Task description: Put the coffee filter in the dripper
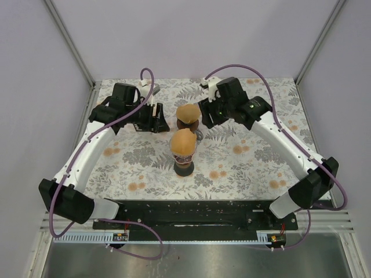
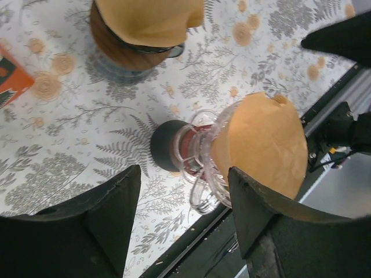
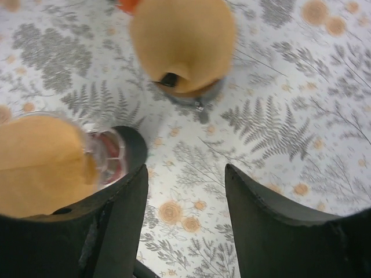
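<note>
Nearest us, the black mounting rail (image 1: 185,211) ran along the near edge of the table (image 1: 249,165). Just beyond it, toward the middle, we saw a glass dripper (image 1: 184,165) on a dark foot, with a brown paper filter (image 1: 183,142) seated in its top. Farther back, the left claw (image 2: 184,174) and right claw (image 3: 185,168) each stood well open, holding nothing. They flanked a second dripper (image 1: 189,123) with a wooden collar, which also carried a filter (image 1: 188,112).

a brown filter (image 1: 183,142) sits in the near dripper (image 1: 184,164), the far dripper (image 1: 188,123) just behind it.
</note>
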{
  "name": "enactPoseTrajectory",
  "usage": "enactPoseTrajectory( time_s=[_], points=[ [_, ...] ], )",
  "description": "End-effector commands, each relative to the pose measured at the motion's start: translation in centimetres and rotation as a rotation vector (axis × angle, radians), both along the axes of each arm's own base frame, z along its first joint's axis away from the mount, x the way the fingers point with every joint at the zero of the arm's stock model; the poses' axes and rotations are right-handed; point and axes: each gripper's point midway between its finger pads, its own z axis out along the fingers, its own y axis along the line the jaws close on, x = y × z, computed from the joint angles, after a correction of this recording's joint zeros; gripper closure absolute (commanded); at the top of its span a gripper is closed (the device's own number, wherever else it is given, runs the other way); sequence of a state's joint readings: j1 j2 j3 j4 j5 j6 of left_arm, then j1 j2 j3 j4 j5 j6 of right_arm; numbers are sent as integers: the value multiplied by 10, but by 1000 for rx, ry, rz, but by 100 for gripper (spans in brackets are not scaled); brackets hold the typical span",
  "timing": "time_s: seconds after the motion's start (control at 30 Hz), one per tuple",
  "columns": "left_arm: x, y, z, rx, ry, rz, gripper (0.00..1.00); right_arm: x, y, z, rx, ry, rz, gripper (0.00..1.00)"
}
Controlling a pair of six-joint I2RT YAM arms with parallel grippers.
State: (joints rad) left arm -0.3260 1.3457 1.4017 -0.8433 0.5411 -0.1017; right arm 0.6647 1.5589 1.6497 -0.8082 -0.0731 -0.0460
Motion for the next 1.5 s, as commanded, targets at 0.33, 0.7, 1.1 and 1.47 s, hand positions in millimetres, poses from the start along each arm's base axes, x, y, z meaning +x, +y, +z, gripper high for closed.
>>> enactPoseTrajectory(
  time_s=[0.33,0.7,1.1,1.47],
  points=[
    [96,182,25,279,-352,692,16,83,-188,17,328,-206,-681,6],
    [86,301,-64,390,-362,1054,3,88,-275,-45,286,-462,-966,1],
    [90,272,-118,179,-507,1038,1,88,-302,-109,176,-540,-1054,1],
    [93,224,-127,184,-704,905,1,68,-311,-135,146,-610,-1071,0]
  ],
)
